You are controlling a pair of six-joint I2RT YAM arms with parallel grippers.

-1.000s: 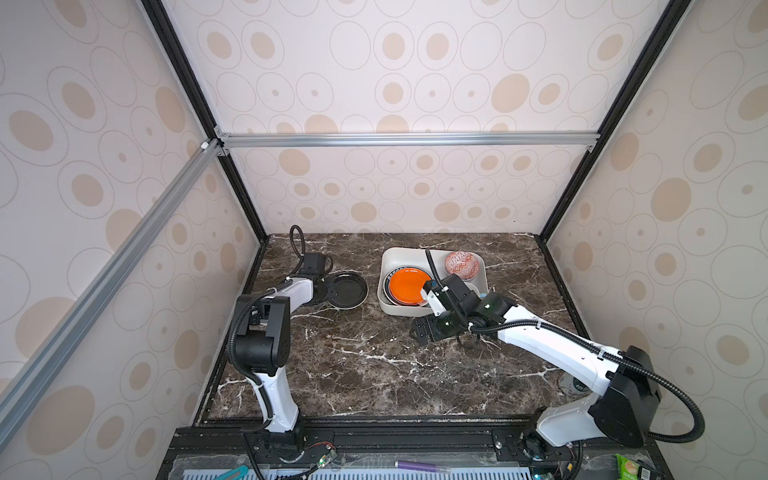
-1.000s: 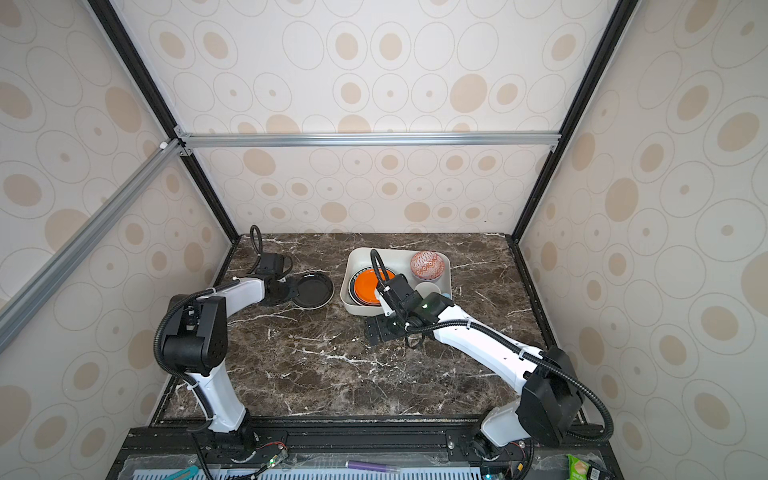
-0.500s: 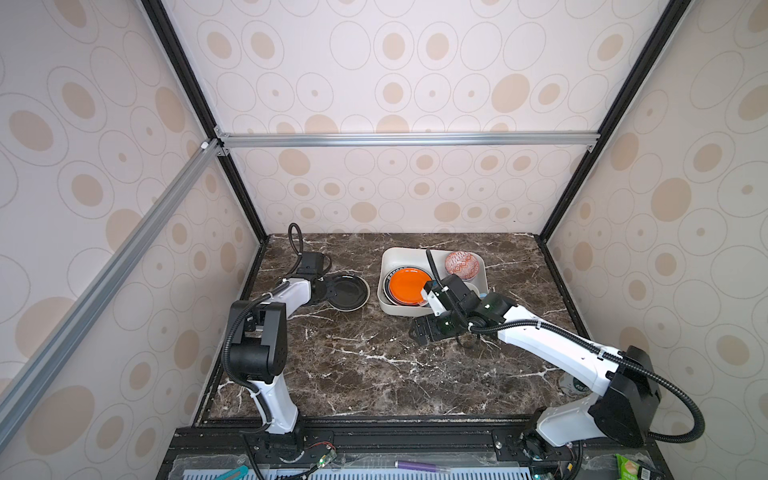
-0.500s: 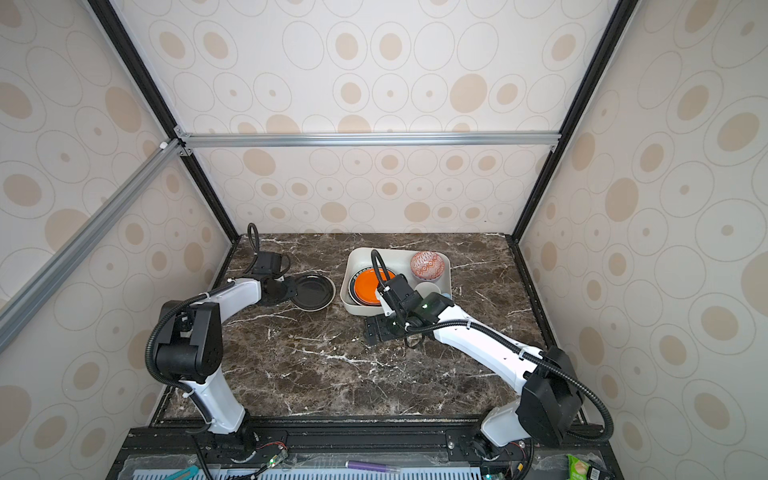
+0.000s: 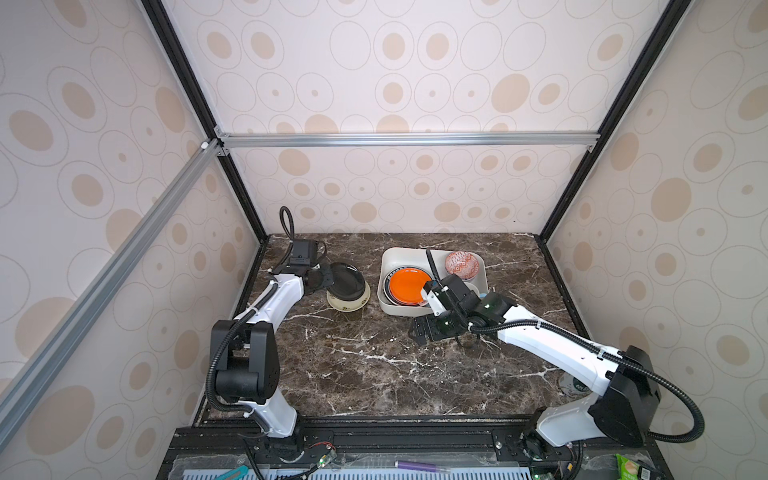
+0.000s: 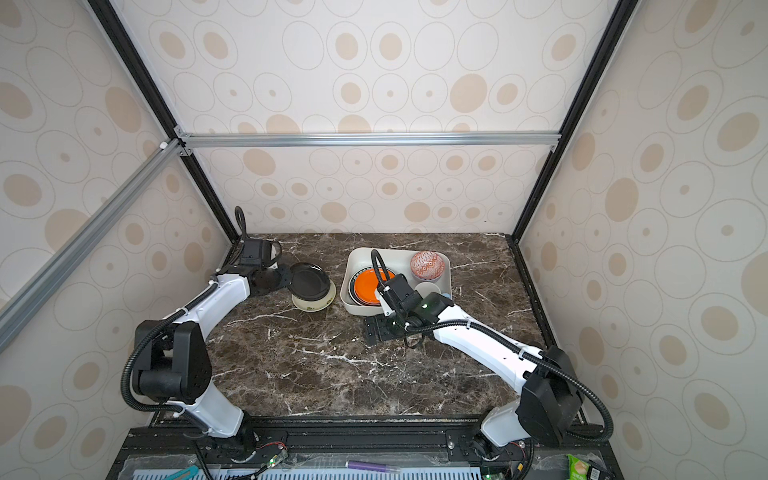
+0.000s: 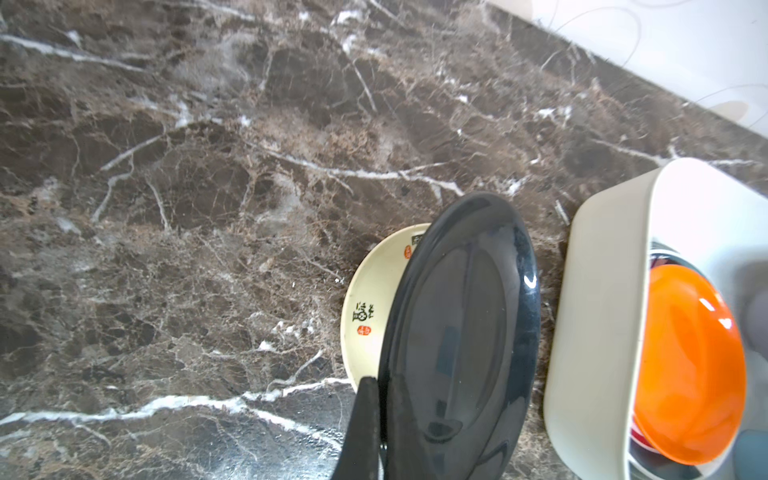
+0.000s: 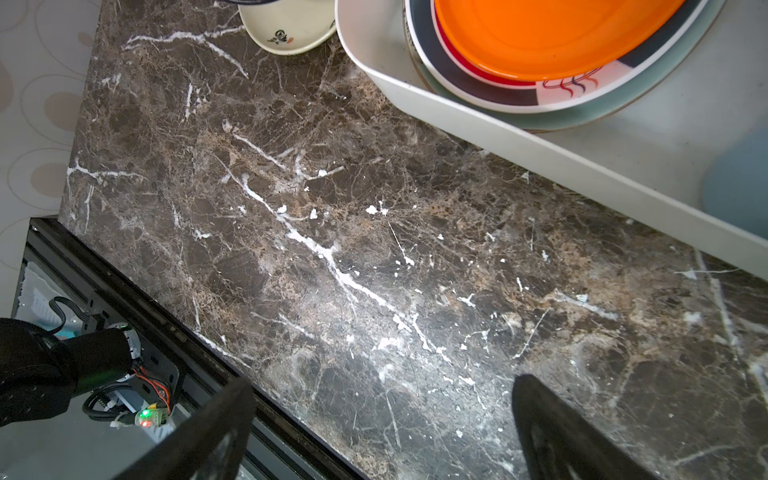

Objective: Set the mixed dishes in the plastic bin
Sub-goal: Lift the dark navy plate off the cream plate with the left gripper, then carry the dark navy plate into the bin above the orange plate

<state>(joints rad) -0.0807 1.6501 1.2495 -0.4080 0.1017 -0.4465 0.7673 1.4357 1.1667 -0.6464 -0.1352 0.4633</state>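
Left wrist view | left gripper (image 7: pixel 384 401) clamped on black plate (image 7: pixel 461 332) rim, plate tilted over cream plate (image 7: pixel 372 299), worktop's (image 7: pixel 208 187) back-left | plastic bin (image 7: pixel 598 291) lies just right of held plate; left arm nearer | right gripper (image 8: pixel 382 386) wide, empty, off bin's front wall

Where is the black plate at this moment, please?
In both top views the glossy round black plate is left of the white rectangular plastic bin, gripped at its rim by the left claw, tilted over the cream round plate.
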